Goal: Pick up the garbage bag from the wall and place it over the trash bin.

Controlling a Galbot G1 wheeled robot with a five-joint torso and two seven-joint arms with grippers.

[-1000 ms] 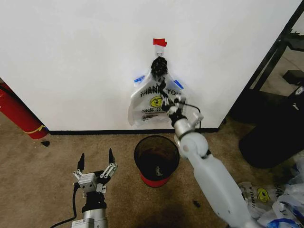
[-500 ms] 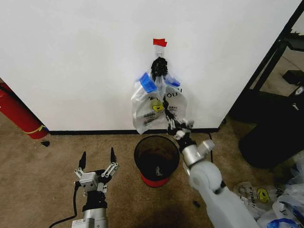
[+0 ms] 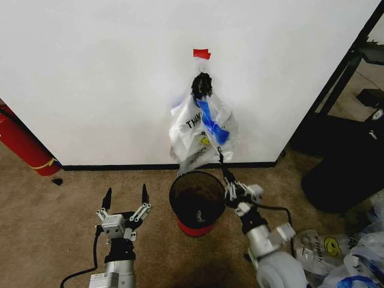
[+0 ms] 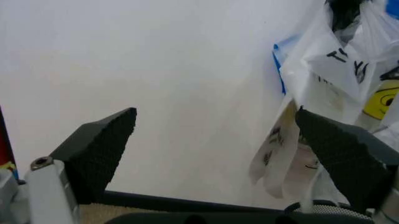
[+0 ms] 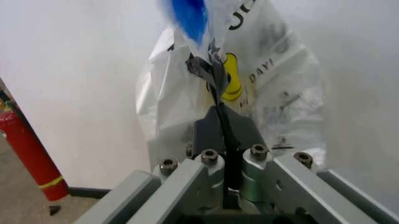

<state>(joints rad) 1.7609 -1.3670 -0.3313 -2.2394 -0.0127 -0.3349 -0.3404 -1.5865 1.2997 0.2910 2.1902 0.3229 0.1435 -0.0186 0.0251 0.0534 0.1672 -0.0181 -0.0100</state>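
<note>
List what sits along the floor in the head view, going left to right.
Fire extinguisher → left gripper → trash bin → right gripper → spare bags.

Your right gripper (image 3: 225, 173) reaches forward from the near right, its fingers pressed together in a pinch. Your left gripper (image 3: 125, 197) waits at the near left, fingers spread wide, pointing away.
</note>
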